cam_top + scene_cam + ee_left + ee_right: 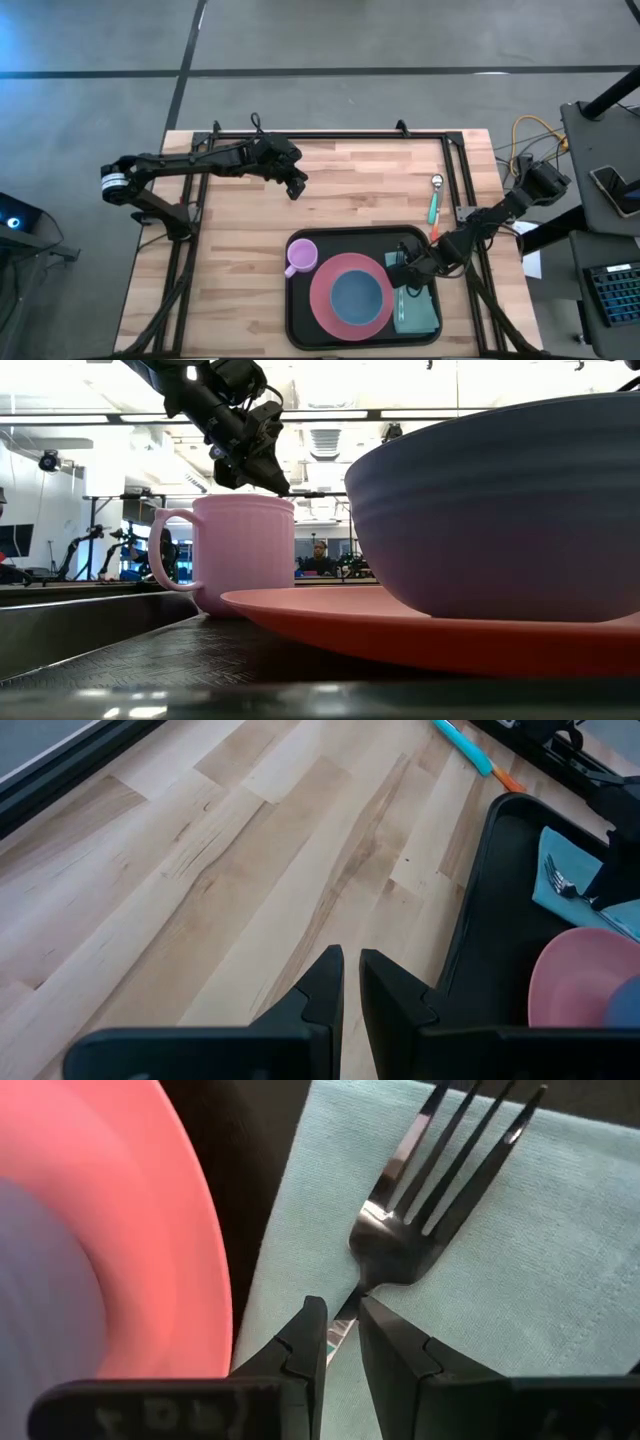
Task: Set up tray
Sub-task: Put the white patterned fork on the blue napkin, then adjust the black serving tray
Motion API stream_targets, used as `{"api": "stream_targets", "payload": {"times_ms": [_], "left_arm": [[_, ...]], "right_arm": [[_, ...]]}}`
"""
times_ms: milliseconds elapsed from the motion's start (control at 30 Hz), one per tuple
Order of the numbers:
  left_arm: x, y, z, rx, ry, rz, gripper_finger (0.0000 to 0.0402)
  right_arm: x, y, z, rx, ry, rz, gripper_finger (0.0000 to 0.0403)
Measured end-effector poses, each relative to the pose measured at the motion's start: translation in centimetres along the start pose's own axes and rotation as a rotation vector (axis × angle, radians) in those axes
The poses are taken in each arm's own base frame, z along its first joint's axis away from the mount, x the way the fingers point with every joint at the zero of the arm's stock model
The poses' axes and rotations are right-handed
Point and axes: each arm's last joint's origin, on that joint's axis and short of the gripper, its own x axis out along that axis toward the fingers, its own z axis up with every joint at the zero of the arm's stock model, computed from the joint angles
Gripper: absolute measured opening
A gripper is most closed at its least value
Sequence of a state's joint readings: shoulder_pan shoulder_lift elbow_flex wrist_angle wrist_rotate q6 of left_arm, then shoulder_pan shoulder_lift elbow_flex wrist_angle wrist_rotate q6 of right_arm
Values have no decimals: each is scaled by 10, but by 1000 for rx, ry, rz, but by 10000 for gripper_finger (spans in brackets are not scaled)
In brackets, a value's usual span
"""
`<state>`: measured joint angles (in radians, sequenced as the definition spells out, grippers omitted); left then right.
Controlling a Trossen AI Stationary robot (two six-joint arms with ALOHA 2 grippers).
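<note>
The left arm reaches in from the table's left edge and stretches across the far half of the table, its forearm nearly level. The left gripper (297, 187) hangs above the table's middle, toward the far edge, clear of the surface, pointing down and toward the near right corner. Its jaws stand nearly together, a thin slit between the fingertips (327, 982), with nothing in them.

The right arm comes in from the table's right edge, elbow bent, forearm sloping down toward the near right part of the table. The right gripper (341, 1327) sits low there, jaws pinched on a slim metal handle (343, 1324).
</note>
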<state>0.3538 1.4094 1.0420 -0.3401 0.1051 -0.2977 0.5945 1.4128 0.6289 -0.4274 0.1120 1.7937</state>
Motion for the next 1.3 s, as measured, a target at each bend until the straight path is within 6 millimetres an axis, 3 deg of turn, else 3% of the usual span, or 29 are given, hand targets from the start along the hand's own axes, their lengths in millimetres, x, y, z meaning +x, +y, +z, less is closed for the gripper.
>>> {"api": "stream_targets", "payload": {"times_ms": [433, 600, 967, 1100, 1300], "left_arm": [[0, 0, 0, -11, 0, 0, 18], [0, 0, 0, -11, 0, 0, 18], [0, 0, 0, -12, 0, 0, 18], [0, 0, 0, -12, 0, 0, 18], [0, 0, 0, -17, 2, 0, 18]], "right_arm": [[1, 13, 10, -65, -50, 112, 53], [-1, 12, 11, -16, -95, 116, 54], [-37, -3, 32, 202, -364, 139, 54], [-49, -18, 45, 190, -365, 32, 54], [-59, -43, 49, 156, -179, -221, 53]]}}
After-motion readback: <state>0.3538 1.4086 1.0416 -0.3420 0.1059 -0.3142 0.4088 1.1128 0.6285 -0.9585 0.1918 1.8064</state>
